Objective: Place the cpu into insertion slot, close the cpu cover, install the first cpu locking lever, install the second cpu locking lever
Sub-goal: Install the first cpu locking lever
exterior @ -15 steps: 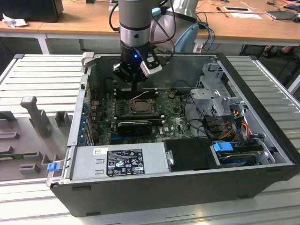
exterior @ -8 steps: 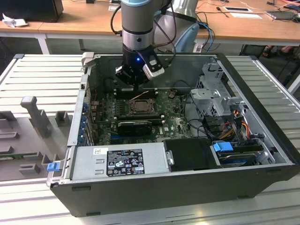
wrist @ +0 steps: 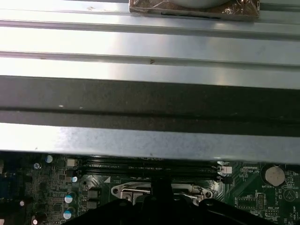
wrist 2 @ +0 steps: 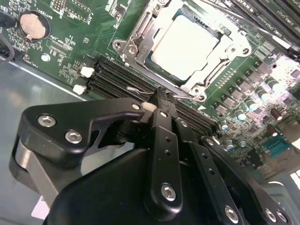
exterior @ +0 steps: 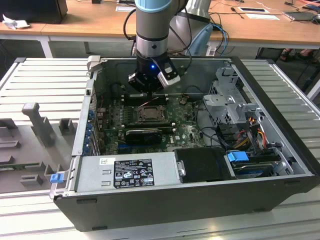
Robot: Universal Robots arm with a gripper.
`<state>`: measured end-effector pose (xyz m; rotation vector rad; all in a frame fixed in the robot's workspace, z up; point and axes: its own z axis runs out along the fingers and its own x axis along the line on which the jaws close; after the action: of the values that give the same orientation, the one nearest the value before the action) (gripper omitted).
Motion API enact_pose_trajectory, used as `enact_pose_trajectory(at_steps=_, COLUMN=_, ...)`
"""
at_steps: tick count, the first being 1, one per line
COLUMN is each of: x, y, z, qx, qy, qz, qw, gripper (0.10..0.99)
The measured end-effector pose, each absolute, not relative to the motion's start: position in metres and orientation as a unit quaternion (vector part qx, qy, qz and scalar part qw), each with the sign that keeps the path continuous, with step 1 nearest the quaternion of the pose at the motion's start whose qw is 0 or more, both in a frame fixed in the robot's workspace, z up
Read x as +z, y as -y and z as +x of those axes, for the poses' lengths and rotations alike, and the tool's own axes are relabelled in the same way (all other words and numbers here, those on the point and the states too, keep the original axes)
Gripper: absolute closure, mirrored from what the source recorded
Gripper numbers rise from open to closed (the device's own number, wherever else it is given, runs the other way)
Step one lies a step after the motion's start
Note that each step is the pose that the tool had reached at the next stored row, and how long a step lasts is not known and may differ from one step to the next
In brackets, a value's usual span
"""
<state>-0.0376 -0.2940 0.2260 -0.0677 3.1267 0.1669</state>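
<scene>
exterior view high over open case [exterior: 280,105], only second wrist view close on motherboard [wrist 2: 61,51]

Lab/workshop: open PC case [exterior: 200,200] on bench, cluttered desks [exterior: 90,22] behind.

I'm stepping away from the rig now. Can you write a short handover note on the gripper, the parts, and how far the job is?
Gripper: low inside the PC case, fingertips pressed together at the edge of the socket, on or right beside a thin wire lever; whether it grips the lever I cannot tell.
CPU: seated flat in the slot on the motherboard.
Cover: lying down around the CPU.
Done: CPU placed, cover down.
Left: the levers. The one near the fingertips looks unlatched; the second lever's state is unclear.
</scene>
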Motion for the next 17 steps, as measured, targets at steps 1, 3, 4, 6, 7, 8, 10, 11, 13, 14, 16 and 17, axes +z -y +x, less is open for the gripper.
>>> enact_pose_trajectory(at_steps=1, x=0.226, y=0.294, z=-0.038, qx=0.055, qy=-0.998, qz=-0.022, qw=0.005, gripper=0.98)
enact_pose_trajectory(at_steps=3, x=0.225, y=0.294, z=-0.037, qx=0.06, qy=-0.998, qz=-0.022, qw=0.005, gripper=0.98)
enact_pose_trajectory(at_steps=4, x=0.224, y=0.294, z=-0.037, qx=0.061, qy=-0.998, qz=-0.022, qw=0.005, gripper=0.98)
enact_pose_trajectory(at_steps=6, x=0.224, y=0.293, z=-0.037, qx=0.063, qy=-0.998, qz=-0.022, qw=0.005, gripper=0.98)
enact_pose_trajectory(at_steps=7, x=0.223, y=0.293, z=-0.036, qx=0.063, qy=-0.998, qz=-0.022, qw=0.005, gripper=0.98)
enact_pose_trajectory(at_steps=8, x=0.222, y=0.293, z=-0.035, qx=0.063, qy=-0.998, qz=-0.023, qw=0.005, gripper=0.98)
enact_pose_trajectory(at_steps=10, x=0.221, y=0.293, z=-0.035, qx=0.063, qy=-0.998, qz=-0.025, qw=0.005, gripper=0.98)
enact_pose_trajectory(at_steps=11, x=0.221, y=0.293, z=-0.034, qx=0.063, qy=-0.998, qz=-0.027, qw=0.005, gripper=0.98)
enact_pose_trajectory(at_steps=13, x=0.22, y=0.292, z=-0.031, qx=0.063, qy=-0.998, qz=-0.028, qw=0.005, gripper=0.98)
enact_pose_trajectory(at_steps=14, x=0.22, y=0.292, z=-0.03, qx=0.063, qy=-0.998, qz=-0.028, qw=0.005, gripper=0.98)
enact_pose_trajectory(at_steps=16, x=0.218, y=0.292, z=-0.027, qx=0.063, qy=-0.998, qz=-0.028, qw=0.005, gripper=0.98)
enact_pose_trajectory(at_steps=17, x=0.218, y=0.291, z=-0.027, qx=0.063, qy=-0.998, qz=-0.028, qw=0.005, gripper=0.98)
